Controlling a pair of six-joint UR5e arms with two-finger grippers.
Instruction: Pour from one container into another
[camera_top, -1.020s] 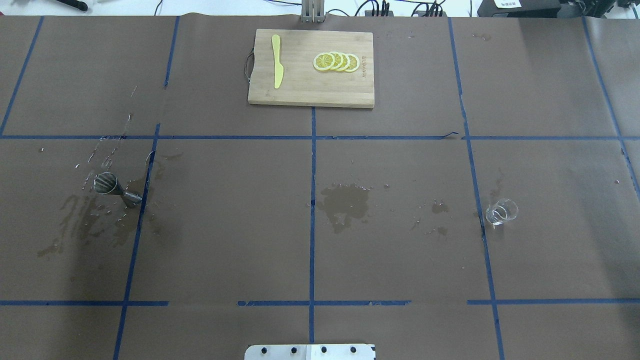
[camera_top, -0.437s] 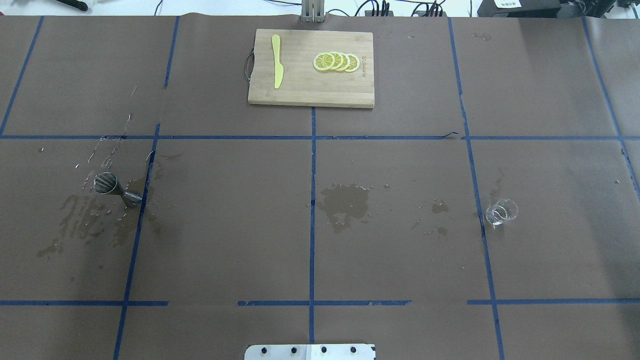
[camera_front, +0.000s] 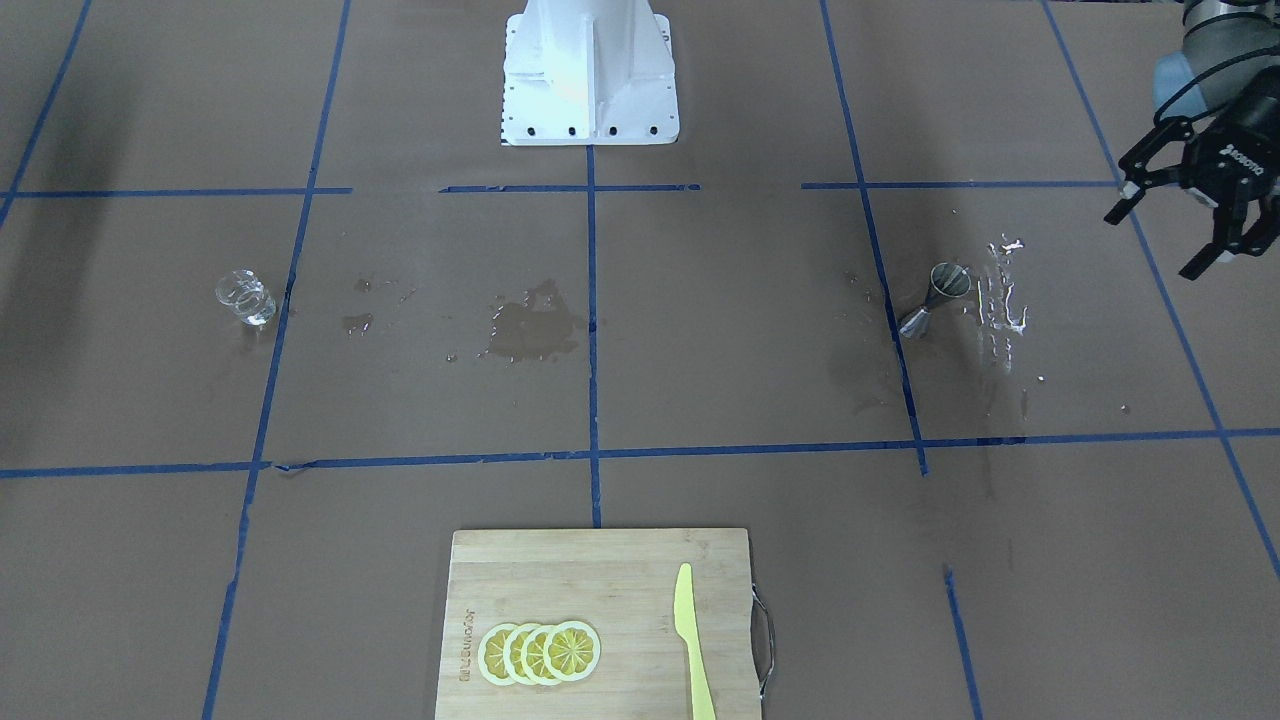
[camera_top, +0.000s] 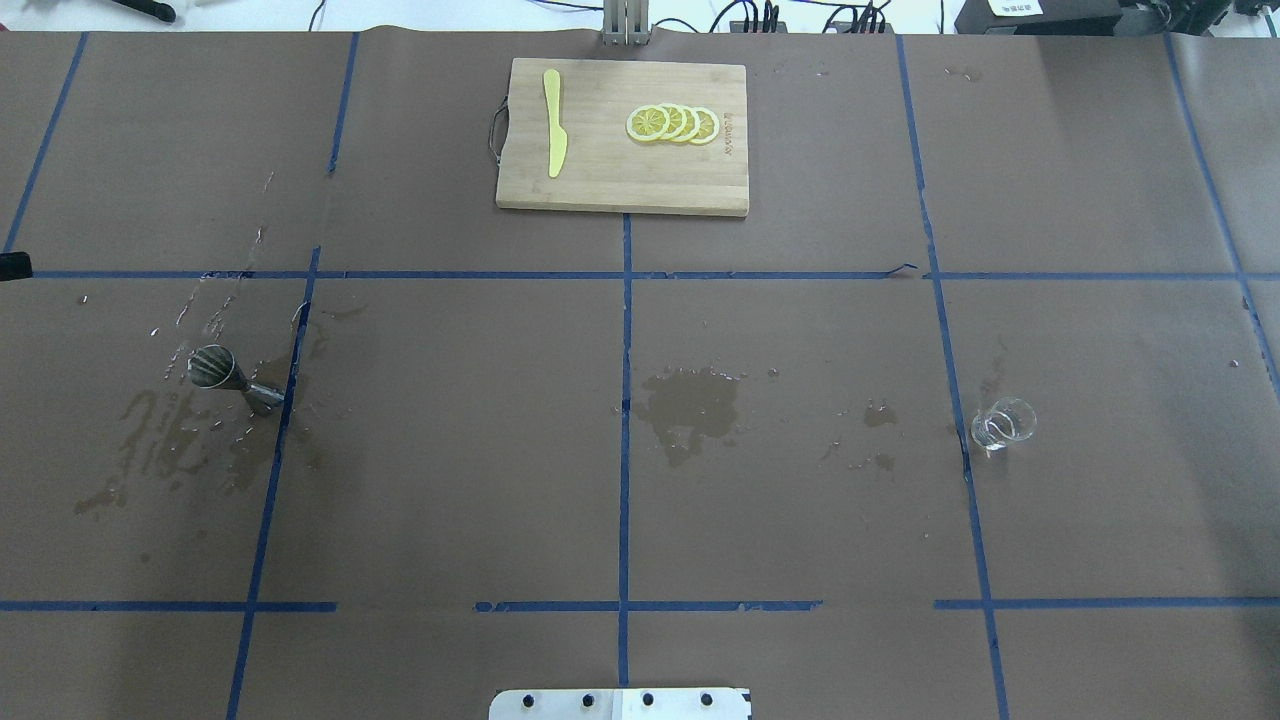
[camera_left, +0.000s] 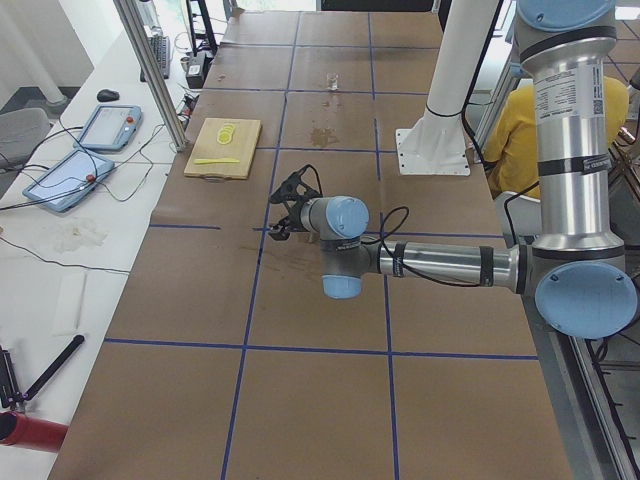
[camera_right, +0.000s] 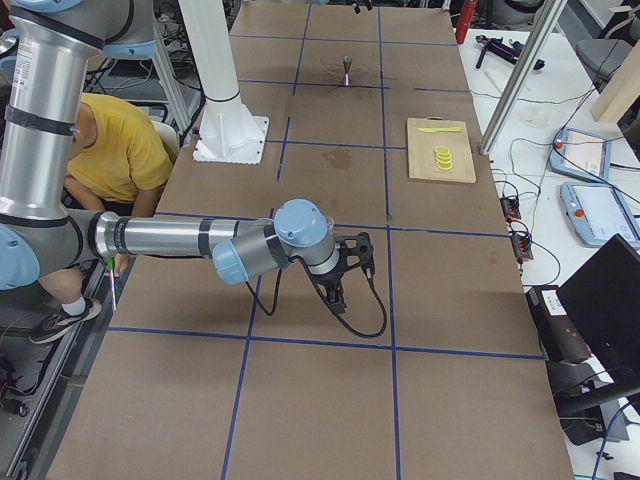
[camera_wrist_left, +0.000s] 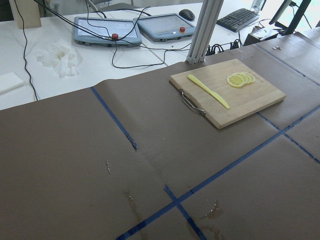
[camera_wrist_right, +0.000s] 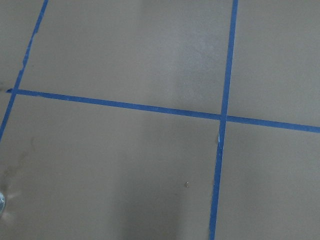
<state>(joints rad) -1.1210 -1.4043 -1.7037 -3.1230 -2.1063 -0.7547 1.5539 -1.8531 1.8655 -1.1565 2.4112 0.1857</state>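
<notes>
The clear glass cup (camera_top: 1003, 424) stands upright on the brown paper at the table's right side, small in the front-facing view (camera_front: 245, 297). Far from it, on the left side, the steel jigger (camera_top: 232, 378) stands upright (camera_front: 935, 297) among water drops. My left gripper (camera_front: 1152, 243) hangs open and empty above the table, outward of the jigger and well apart from it. Only its black tip (camera_top: 8, 265) shows at the overhead view's left edge. My right gripper (camera_right: 350, 268) hovers low over bare paper, far from the cup; it is open.
A wooden cutting board (camera_top: 600, 180) with lemon slices (camera_top: 672, 123) and a yellow knife (camera_top: 553, 122) lies at the far middle. Wet patches (camera_top: 690, 408) mark the centre and the paper around the jigger. The white robot base (camera_front: 588, 70) stands at the near edge.
The black tip of my left gripper has come into the overhead view at its left edge. The cup and the jigger have not moved.
</notes>
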